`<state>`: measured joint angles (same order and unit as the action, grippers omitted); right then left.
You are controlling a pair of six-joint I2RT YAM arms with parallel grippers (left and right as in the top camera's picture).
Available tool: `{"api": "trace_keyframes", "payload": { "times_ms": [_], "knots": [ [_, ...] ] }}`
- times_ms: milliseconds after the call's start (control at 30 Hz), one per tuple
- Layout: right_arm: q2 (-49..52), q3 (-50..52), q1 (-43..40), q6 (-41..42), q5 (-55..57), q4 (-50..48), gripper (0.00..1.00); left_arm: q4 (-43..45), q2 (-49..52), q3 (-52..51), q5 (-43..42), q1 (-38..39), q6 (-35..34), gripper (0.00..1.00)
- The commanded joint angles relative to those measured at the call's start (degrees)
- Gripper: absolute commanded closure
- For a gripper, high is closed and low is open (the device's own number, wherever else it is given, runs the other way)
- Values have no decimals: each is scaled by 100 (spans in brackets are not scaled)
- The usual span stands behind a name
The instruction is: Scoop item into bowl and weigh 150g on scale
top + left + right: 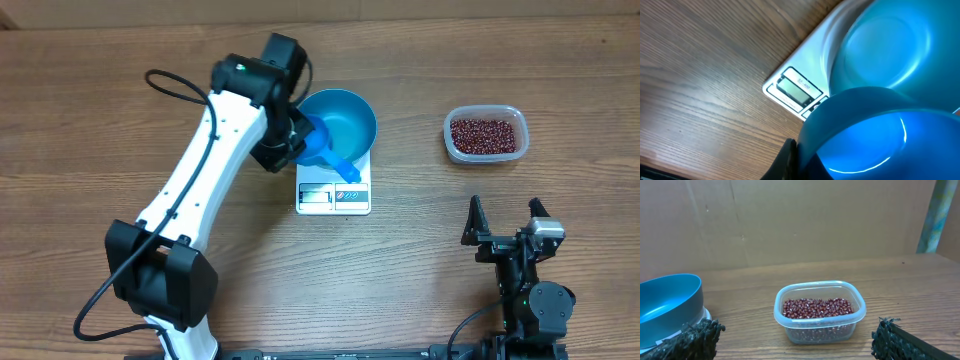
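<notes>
Overhead: the left claw [297,140] is clenched on a small blue scoop [322,145]; where on the scoop it grips I cannot tell; the blue bowl [348,112] lies just beyond the claw's tip, sitting on the white scale [333,195]; the scoop's handle juts out over the scale's front. The right claw [505,218] is spread wide and holds nothing; the clear tub [485,157] of red-brown beans [485,133] stands on the bench [100,100] well ahead of it.

Left wrist: the scoop's cup fills the view right at the claw, one dark finger [785,160] against its edge; past it the bowl's smooth inside, the scale's display [794,90] off to the left.

Right wrist: both fingertips stand far apart at the lower corners; the tub of beans sits ahead between them, untouched; the bowl is ahead to the left.
</notes>
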<state>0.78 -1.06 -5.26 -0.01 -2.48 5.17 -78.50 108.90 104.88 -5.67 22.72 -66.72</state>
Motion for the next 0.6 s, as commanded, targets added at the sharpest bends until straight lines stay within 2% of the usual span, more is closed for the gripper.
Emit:
{"api": "trace_keyframes", "payload": {
  "times_ms": [0, 133, 367, 567],
  "knots": [
    [-61, 59, -28, -24, 35, -39, 0, 31, -2, 122, 380, 155, -313, 96],
    [-61, 59, -28, 179, -22, -48, 0, 37, -2, 122, 800, 367, -313, 96],
    [-61, -44, -28, 1106, -24, -503, 0, 103, -2, 122, 839, 442, -310, 96],
    [61, -1027, -28, 1552, -382, 483, 0, 144, -2, 125, 815, 442, -247, 96]
  ]
}}
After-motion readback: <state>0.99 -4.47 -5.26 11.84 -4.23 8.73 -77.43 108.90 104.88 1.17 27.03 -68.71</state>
